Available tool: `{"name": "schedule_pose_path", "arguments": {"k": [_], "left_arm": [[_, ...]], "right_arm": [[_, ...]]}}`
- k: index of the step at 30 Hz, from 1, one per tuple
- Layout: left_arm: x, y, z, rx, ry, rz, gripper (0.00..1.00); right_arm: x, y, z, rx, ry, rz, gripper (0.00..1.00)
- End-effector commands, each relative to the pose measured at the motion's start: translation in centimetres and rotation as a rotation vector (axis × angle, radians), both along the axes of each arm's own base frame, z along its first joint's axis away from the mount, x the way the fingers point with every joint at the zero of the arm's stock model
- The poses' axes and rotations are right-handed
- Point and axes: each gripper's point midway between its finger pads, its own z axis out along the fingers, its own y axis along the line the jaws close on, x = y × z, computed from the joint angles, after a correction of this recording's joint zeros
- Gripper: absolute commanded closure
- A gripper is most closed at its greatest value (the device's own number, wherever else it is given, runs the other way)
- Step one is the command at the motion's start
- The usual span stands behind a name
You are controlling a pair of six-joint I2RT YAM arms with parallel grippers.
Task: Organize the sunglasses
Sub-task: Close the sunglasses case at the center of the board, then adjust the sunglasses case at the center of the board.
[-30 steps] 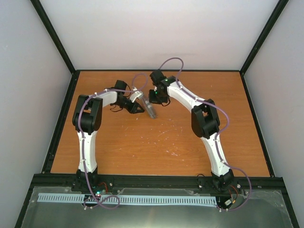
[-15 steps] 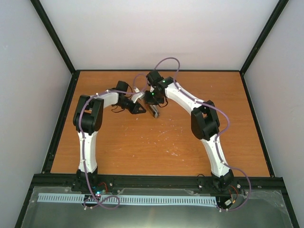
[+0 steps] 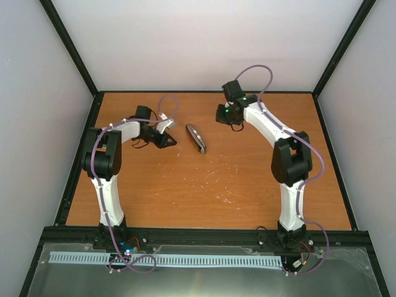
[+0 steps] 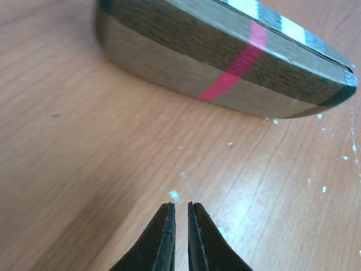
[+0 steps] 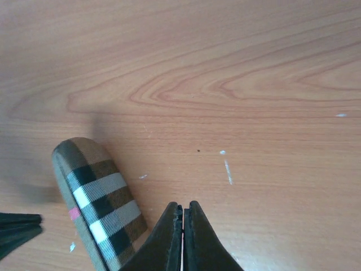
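The sunglasses do not show in any view. A closed brown plaid case (image 3: 196,137) with grey stripes and one pink stripe stands on its long edge on the wooden table (image 3: 204,185). My left gripper (image 3: 171,141) sits just left of the case, low over the table, its jaws almost together and empty. In the left wrist view my left gripper (image 4: 180,204) points at the case (image 4: 225,56), a short way off. My right gripper (image 3: 221,114) is behind and right of the case, shut and empty. The right wrist view shows my right gripper (image 5: 183,204) beside the case's end (image 5: 98,197).
Black rails edge the table (image 3: 80,154) on the left and on the right (image 3: 334,154). White walls enclose the back and sides. Fine white scratches mark the wood near the middle (image 3: 216,173). The left fingertips (image 5: 20,226) show at the right wrist view's lower left.
Both grippers have drawn away from the case, the left one to the left and the right one back to the right. The case now stands alone and closed on the table.
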Motion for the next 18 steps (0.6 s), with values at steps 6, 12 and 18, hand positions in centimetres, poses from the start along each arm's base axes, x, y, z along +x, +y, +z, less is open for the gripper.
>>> {"name": "schedule_pose_path", "arguments": {"k": [6, 12, 18], "left_arm": [[2.3, 3.5, 2.2, 0.004, -0.064, 0.106, 0.90], [2.5, 3.6, 2.4, 0.014, -0.079, 0.105, 0.89], [2.3, 3.5, 2.2, 0.006, -0.069, 0.104, 0.89]], "right_arm": [[-0.3, 8.4, -7.4, -0.025, 0.135, 0.197, 0.97], [-1.5, 11.3, -7.5, -0.010, 0.150, 0.284, 0.97], [-2.9, 12.5, -6.0, -0.003, 0.131, 0.317, 0.97]]}}
